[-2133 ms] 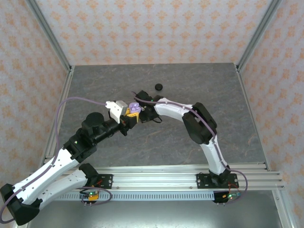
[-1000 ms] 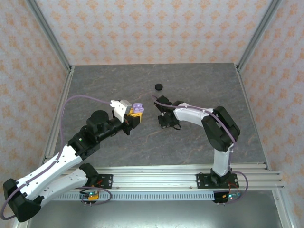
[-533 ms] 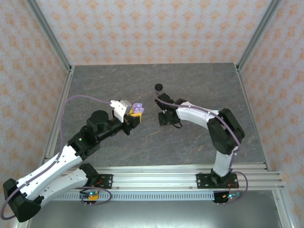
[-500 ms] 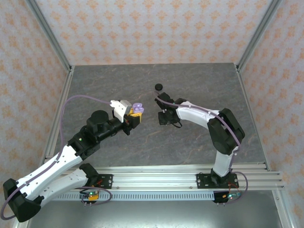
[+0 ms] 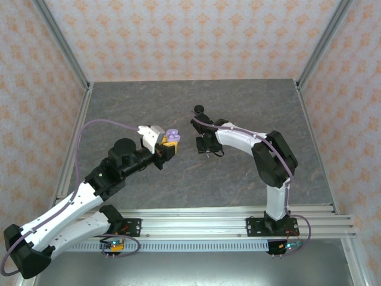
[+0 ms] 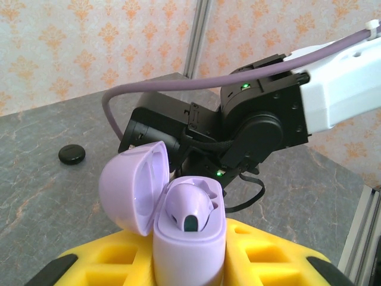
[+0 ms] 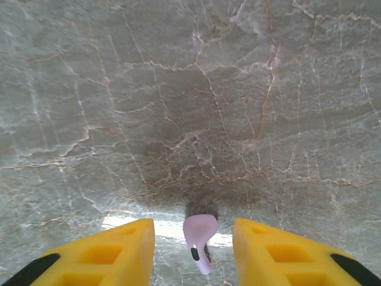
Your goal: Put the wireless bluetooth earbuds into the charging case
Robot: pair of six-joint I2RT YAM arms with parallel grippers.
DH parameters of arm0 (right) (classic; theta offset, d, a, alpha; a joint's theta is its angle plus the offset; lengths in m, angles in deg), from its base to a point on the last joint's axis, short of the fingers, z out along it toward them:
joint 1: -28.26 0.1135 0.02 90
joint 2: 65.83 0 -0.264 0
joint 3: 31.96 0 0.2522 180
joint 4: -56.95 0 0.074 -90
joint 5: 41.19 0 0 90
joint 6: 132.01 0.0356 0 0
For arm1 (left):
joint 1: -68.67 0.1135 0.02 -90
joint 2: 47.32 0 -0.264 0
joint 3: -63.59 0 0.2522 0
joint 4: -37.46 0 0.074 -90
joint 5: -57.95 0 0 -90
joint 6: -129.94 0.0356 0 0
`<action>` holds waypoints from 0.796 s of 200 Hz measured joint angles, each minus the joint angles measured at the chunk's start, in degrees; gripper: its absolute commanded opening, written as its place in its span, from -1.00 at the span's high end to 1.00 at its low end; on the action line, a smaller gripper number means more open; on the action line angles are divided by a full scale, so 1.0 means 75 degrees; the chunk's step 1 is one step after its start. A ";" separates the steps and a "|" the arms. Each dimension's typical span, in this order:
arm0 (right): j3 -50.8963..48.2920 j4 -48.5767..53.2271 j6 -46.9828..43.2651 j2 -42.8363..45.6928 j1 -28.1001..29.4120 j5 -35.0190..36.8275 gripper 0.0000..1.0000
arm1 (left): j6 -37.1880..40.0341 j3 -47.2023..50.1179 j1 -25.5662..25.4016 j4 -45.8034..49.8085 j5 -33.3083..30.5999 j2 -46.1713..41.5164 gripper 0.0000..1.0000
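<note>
My left gripper (image 5: pixel 168 141) is shut on the pale lilac charging case (image 6: pixel 189 238) and holds it upright above the table. Its lid (image 6: pixel 132 187) is swung open to the left. One lilac earbud (image 6: pixel 189 205) sits in the case. My right gripper (image 7: pixel 191 239) hangs just over the table to the right of the case, also seen from above (image 5: pixel 205 145). Its yellow fingers (image 7: pixel 101 250) stand open. A second lilac earbud (image 7: pixel 200 235) lies on the marbled surface between them, with a gap on each side.
A small round black case (image 5: pixel 199 108) lies on the grey table (image 5: pixel 250 107) behind the right wrist; the left wrist view has it too (image 6: pixel 72 154). The right arm's black wrist and cable (image 6: pixel 238 128) are close behind the lilac case. Metal frame posts and patterned walls enclose the table.
The right wrist has shifted to the right, away from the lilac case. The left arm and the lilac case have not moved.
</note>
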 measured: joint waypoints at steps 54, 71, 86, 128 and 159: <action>0.0323 0.0184 0.0026 -0.0356 -0.0012 0.0055 0.32 | 0.0000 0.0000 0.0000 -0.0017 0.0000 -0.0009 0.46; 0.0344 0.0213 0.0029 -0.0388 -0.0015 0.0070 0.32 | 0.0000 0.0000 0.0000 -0.0017 0.0000 -0.0020 0.46; 0.0353 0.0265 0.0029 -0.0391 -0.0020 0.0119 0.32 | 0.0000 0.0000 0.0000 -0.0020 0.0000 -0.0058 0.45; 0.0364 0.0341 0.0029 -0.0443 -0.0029 0.0137 0.35 | 0.0000 0.0000 0.0000 -0.0023 0.0000 -0.0122 0.46; 0.0379 0.0341 0.0029 -0.0595 -0.0032 0.0131 0.36 | 0.0000 0.0000 0.0000 -0.0023 0.0000 -0.0122 0.46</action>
